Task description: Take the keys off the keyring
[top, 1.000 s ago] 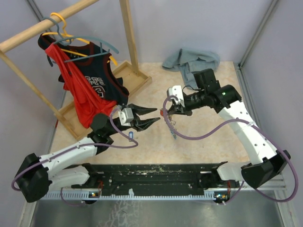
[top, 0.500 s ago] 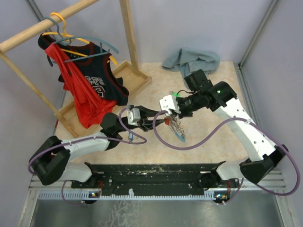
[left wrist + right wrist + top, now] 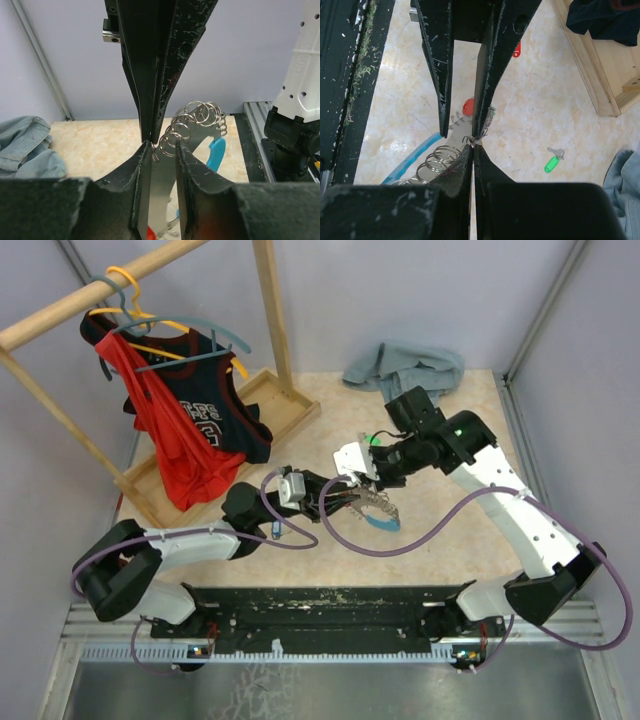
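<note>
keyring (image 3: 194,116) | L end effector (image 3: 163,150) now at it, narrower | R end effector (image 3: 472,148) pinching

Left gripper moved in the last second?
Yes. The left gripper has advanced rightward, away from the wooden rack base, up to the keyring.

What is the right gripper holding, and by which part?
The right gripper pinches the keyring by the end loop of its chain of rings.

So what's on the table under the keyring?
A green-tagged key lies in the open, and something red peeks past the left gripper. The jaws cover whatever lies straight below the keyring.
</note>
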Tool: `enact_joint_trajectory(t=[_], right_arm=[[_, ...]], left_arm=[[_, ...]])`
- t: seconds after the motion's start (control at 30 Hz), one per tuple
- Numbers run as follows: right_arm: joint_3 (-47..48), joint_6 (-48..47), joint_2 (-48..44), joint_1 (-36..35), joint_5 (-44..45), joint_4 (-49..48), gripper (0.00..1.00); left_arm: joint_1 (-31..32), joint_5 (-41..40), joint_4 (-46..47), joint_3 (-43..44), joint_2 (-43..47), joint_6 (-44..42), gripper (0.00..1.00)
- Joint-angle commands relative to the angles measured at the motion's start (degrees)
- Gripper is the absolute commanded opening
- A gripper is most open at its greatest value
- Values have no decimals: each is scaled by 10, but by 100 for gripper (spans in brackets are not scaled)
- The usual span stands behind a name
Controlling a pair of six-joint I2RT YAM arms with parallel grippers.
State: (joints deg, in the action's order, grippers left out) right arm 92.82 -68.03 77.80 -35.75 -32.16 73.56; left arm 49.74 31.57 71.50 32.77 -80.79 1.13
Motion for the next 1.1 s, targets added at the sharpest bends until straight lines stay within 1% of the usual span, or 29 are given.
enact_joint_trajectory(t=[0.0, 0.37, 0.53, 0.6, 0.73, 0.83, 0.9, 1.0, 1.07], right_arm=[[39, -5, -4, -9, -11, -7, 0], [39, -3, -5, -11, -12, -6, 0], [37, 0, -5, -11, -14, -9, 0], [37, 0, -6, -11, -14, -9, 0], [36, 1, -6, -11, -16, -10, 0], [31, 1, -7, -11, -19, -11, 0], [28, 1, -7, -12, -21, -11, 0], [27, 6, -10, -12, -29, -12, 0], [29, 25, -16, -12, -43, -23, 0]], left_arm=[[6, -27, -1, 18, -3, -13, 31], [11, -35, -29, 26, -10, -21, 26], [11, -33, -40, 31, -11, -23, 21], [11, -32, -42, 32, -12, -22, 17], [11, -32, -50, 34, -14, -24, 16], [11, -31, -50, 35, -13, -25, 9], [11, -29, -52, 38, -13, -24, 1], [11, -27, -53, 34, -9, -28, 0], [11, -34, -52, 28, -2, -34, 0]])
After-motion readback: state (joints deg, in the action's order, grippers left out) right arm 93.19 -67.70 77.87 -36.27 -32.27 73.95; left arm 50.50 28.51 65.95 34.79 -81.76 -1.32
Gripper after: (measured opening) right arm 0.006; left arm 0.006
